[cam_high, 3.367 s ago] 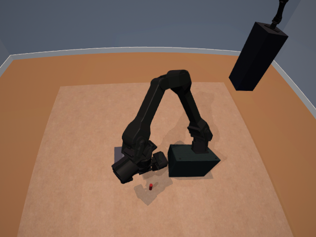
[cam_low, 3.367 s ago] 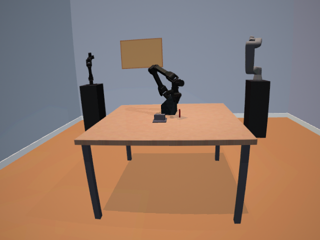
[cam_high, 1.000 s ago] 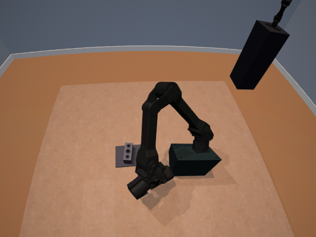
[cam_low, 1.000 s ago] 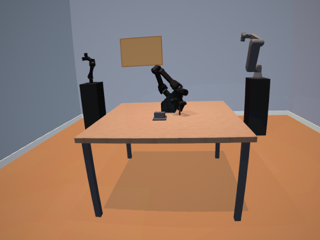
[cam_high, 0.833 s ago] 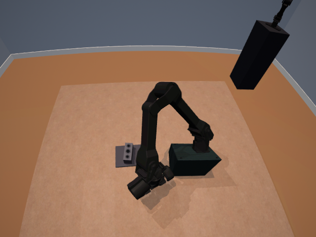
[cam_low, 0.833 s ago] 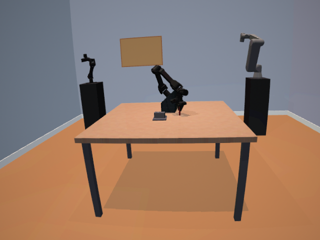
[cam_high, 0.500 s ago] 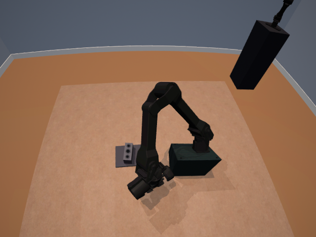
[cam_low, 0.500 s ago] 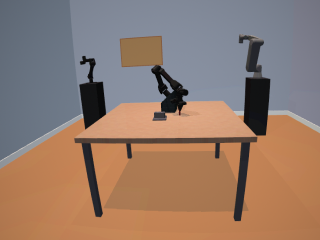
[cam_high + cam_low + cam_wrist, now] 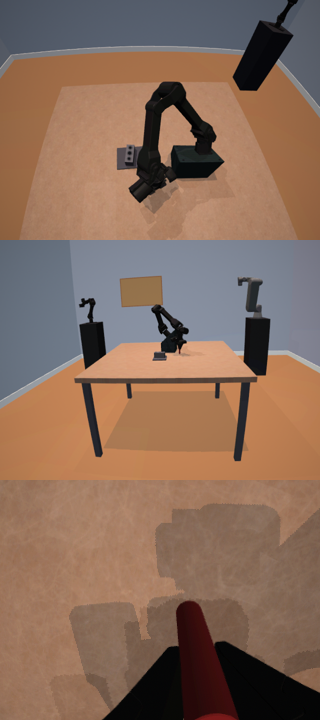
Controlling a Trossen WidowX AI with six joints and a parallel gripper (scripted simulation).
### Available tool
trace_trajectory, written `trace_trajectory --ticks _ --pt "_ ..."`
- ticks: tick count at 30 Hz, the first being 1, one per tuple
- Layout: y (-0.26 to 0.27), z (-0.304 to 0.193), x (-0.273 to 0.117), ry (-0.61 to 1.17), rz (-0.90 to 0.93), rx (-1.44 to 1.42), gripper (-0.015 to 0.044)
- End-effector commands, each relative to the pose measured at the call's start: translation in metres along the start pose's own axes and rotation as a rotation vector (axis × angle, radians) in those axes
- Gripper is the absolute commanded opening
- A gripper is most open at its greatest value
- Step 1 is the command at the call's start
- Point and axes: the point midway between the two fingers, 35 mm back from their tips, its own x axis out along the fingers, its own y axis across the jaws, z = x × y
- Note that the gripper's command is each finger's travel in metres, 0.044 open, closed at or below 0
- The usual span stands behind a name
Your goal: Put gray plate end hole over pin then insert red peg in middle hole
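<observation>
The gray plate (image 9: 132,156) (image 9: 159,355) looks level on the dark gray base (image 9: 120,160) (image 9: 159,359), with its three holes in a row facing up. The pin cannot be made out at this size. My gripper (image 9: 180,346) (image 9: 197,654) is shut on the red peg (image 9: 179,351) (image 9: 196,647), with one black finger on each side of it. The peg is about upright, its lower end at or just above the table; a small gap cannot be told. In the top view, the arm hides the peg, the fingertips and the right part of the base.
The arm's dark green mount block (image 9: 193,169) (image 9: 167,345) stands beside the base, on the arm's side of the table (image 9: 85,124) (image 9: 124,369). The forearm hangs close to the base's edge in the top view. Other arms on black pedestals stand off the table.
</observation>
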Motion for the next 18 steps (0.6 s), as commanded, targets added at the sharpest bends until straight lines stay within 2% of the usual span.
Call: trace_trajectory --ticks 1,18 --pt "0.004 0.0 -0.016 0.008 0.011 0.009 0.0" --pt "0.006 0.0 -0.07 0.01 0.012 0.009 0.0"
